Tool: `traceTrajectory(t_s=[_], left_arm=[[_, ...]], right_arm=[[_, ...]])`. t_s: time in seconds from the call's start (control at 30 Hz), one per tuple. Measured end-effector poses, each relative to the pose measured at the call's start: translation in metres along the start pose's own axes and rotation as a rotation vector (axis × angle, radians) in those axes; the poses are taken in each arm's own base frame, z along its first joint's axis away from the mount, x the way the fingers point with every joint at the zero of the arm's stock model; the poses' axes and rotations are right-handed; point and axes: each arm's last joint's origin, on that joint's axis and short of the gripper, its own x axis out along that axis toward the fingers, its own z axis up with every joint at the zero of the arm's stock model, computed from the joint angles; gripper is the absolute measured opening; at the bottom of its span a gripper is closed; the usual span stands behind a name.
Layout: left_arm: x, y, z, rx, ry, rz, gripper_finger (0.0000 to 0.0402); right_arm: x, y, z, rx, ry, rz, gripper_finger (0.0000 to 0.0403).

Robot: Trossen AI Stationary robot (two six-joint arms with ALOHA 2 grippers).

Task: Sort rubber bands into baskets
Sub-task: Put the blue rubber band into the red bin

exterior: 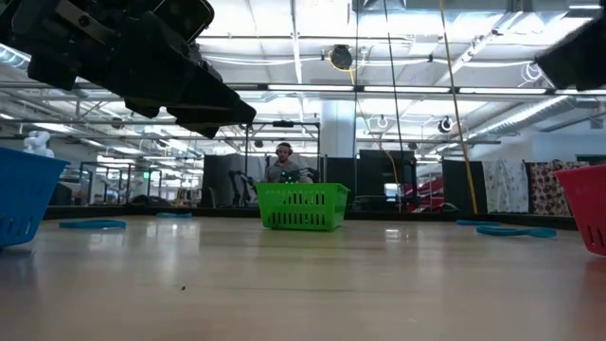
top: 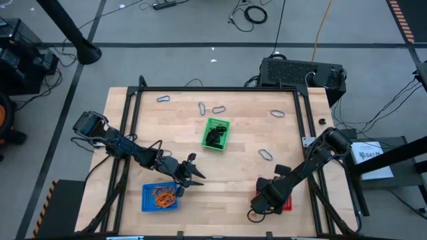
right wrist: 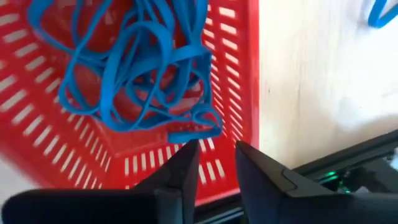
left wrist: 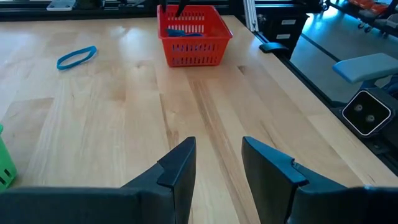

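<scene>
The red basket (right wrist: 74, 143) stands at the table's near right (top: 287, 204) and holds a tangle of blue rubber bands (right wrist: 134, 68). My right gripper (right wrist: 217, 158) hangs over it, pointing steeply down and open. Nothing is between its fingers; the nearest blue loop (right wrist: 194, 133) lies just ahead of the tips. My left gripper (left wrist: 217, 168) hovers open and empty beside the blue basket (top: 160, 197), which holds orange bands. The green basket (top: 215, 133) at mid-table holds black bands. Several blue bands lie loose on the wood, one of them (top: 265, 155) near the right arm.
More loose blue bands (top: 201, 107) (top: 277, 113) lie near the far edge. Black frame rails (top: 303, 120) run along the table's sides. A black box (top: 300, 73) with cables sits behind the far edge. A person (exterior: 284, 166) sits far off in the room.
</scene>
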Motion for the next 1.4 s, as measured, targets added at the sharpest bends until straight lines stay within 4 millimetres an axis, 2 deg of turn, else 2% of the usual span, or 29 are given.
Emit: traceTrajectory(t_s=[0.2,0.33,0.43,0.57,0.67,0.73,0.83,0.9,1.0,1.1,1.17,1.27,1.4], left_arm=[[0.000,0.000,0.000,0.000,-0.001,0.013,0.0137],[0.000,0.001,0.000,0.000,-0.002,0.020,0.0137],[0.000,0.001,0.000,0.007,-0.002,0.022,0.0137],[0.000,0.003,0.000,0.055,0.001,0.071,0.0137],[-0.001,0.009,-0.003,0.096,0.026,0.196,0.0137],[-0.002,0.015,-0.006,0.111,0.064,0.322,0.0137],[-0.006,0.029,-0.010,0.120,0.131,0.508,0.0137],[-0.012,0.040,-0.007,0.113,0.156,0.570,0.0137],[-0.028,0.062,0.000,0.081,0.201,0.649,0.0137],[-0.049,0.093,0.005,0.010,0.254,0.715,0.0137],[-0.063,0.113,0.005,-0.061,0.278,0.720,0.0137],[-0.082,0.143,0.002,-0.158,0.300,0.730,0.0137],[-0.108,0.181,-0.009,-0.303,0.307,0.754,0.0137]], right_arm=[[-0.025,-0.010,0.006,-0.027,-0.057,0.024,0.0106],[-0.043,-0.033,0.014,-0.004,-0.137,0.073,0.0099],[-0.057,-0.059,0.024,0.012,-0.249,0.053,0.0092],[-0.070,-0.103,0.049,0.136,-0.394,-0.032,0.0085],[-0.071,-0.135,0.079,0.185,-0.459,-0.040,0.0082],[-0.070,-0.155,0.106,0.189,-0.528,-0.012,0.0081],[-0.067,-0.186,0.146,0.192,-0.658,0.010,0.0081],[-0.063,-0.210,0.170,0.202,-0.740,-0.003,0.0081],[-0.056,-0.252,0.197,0.286,-0.844,-0.003,0.0081],[-0.045,-0.296,0.221,0.399,-0.954,0.113,0.0081],[-0.032,-0.320,0.233,0.497,-0.996,0.191,0.0081],[-0.012,-0.345,0.247,0.579,-0.987,0.201,0.0081],[0.009,-0.362,0.259,0.574,-0.937,0.173,0.0081]])
